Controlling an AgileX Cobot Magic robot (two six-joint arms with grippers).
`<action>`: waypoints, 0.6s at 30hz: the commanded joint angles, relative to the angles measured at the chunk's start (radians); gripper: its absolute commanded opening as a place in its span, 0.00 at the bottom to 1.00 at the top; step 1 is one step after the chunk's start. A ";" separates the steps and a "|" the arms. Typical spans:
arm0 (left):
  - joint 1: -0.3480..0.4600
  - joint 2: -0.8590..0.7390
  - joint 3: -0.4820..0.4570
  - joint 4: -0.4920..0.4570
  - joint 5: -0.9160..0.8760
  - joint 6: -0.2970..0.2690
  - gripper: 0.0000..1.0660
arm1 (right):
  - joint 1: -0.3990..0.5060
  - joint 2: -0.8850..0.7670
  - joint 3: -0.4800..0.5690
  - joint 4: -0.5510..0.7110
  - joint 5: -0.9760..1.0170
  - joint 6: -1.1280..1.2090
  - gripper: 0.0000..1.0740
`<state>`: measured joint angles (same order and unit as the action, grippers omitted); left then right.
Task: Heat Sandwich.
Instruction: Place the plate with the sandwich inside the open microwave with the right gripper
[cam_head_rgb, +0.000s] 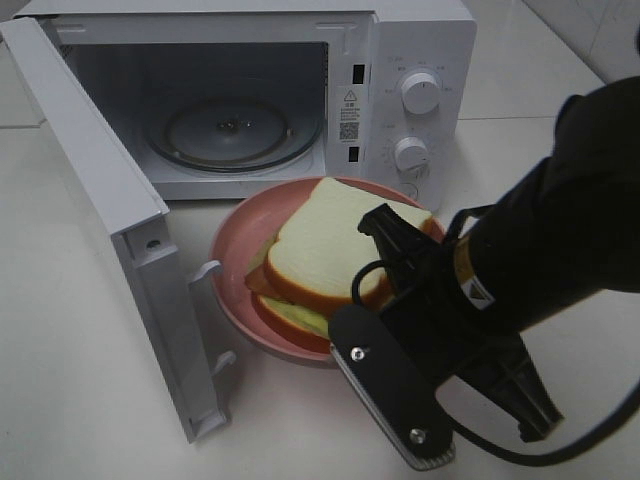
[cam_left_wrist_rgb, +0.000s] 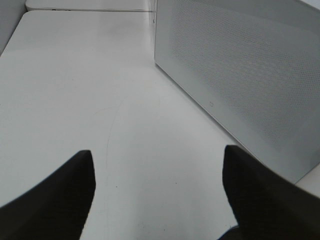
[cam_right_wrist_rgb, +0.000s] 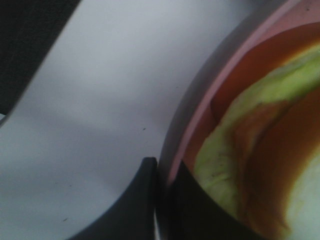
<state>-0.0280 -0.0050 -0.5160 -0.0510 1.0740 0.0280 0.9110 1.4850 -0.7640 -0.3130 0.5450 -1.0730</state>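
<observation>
The sandwich (cam_head_rgb: 320, 250), white bread with tan crust over green lettuce and a red layer, lies on a round pink plate (cam_head_rgb: 232, 262) in front of the open microwave (cam_head_rgb: 420, 50). My right gripper (cam_head_rgb: 340, 335) reaches in from the right and is shut on the plate's near rim. Up close in the right wrist view, its two dark fingers (cam_right_wrist_rgb: 135, 205) pinch the pink rim (cam_right_wrist_rgb: 220, 80), with the lettuce of the sandwich (cam_right_wrist_rgb: 235, 150) just inside. My left gripper (cam_left_wrist_rgb: 160, 200) hangs open over bare table beside the microwave's perforated side wall (cam_left_wrist_rgb: 240, 75), holding nothing.
The microwave door (cam_head_rgb: 110, 220) swings out to the left of the plate. A glass turntable (cam_head_rgb: 230, 130) lies inside the cavity. Two control knobs (cam_head_rgb: 420, 92) are on the right front panel. The table is white.
</observation>
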 joint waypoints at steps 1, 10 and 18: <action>0.004 -0.023 0.002 -0.001 -0.004 -0.003 0.64 | -0.003 0.062 -0.063 -0.007 -0.026 -0.031 0.00; 0.004 -0.023 0.002 -0.001 -0.004 -0.003 0.64 | -0.111 0.197 -0.230 0.237 -0.031 -0.305 0.00; 0.004 -0.023 0.002 -0.001 -0.004 -0.003 0.64 | -0.159 0.280 -0.418 0.303 -0.018 -0.382 0.00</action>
<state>-0.0280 -0.0050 -0.5160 -0.0510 1.0740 0.0280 0.7660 1.7510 -1.1440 -0.0160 0.5410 -1.4390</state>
